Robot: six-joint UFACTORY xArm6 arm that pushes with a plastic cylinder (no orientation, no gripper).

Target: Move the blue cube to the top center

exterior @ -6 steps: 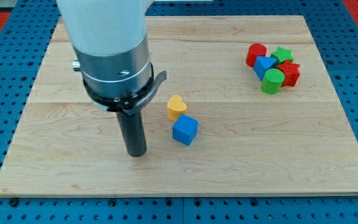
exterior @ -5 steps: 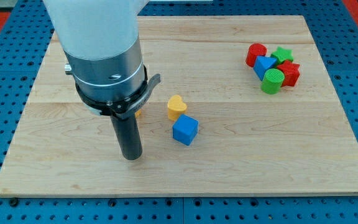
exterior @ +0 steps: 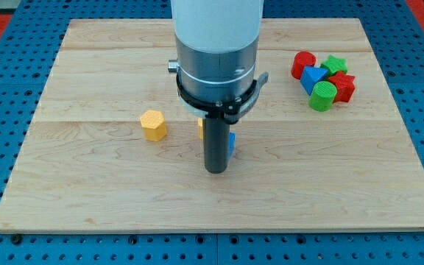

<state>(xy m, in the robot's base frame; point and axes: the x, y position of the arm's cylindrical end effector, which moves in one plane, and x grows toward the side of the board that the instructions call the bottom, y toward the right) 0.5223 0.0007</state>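
The blue cube (exterior: 231,143) lies near the board's middle, almost wholly hidden behind my rod; only a thin blue sliver shows at the rod's right side. My tip (exterior: 215,170) rests on the board just below the cube, at its lower left, seemingly touching it. The yellow heart block (exterior: 199,127) peeks out at the rod's left, directly above the cube.
A yellow hexagonal block (exterior: 153,125) sits left of the rod. At the upper right is a cluster: red cylinder (exterior: 303,64), green star (exterior: 335,64), blue triangular block (exterior: 313,76), red block (exterior: 343,86), green cylinder (exterior: 322,96). The wooden board (exterior: 87,191) lies on a blue pegboard.
My rod has swung right from the left of the blocks to just below the blue cube, now covering it. The yellow hexagon, hidden before, now shows. The blue cube has shifted or turned slightly; the other blocks have not visibly moved.
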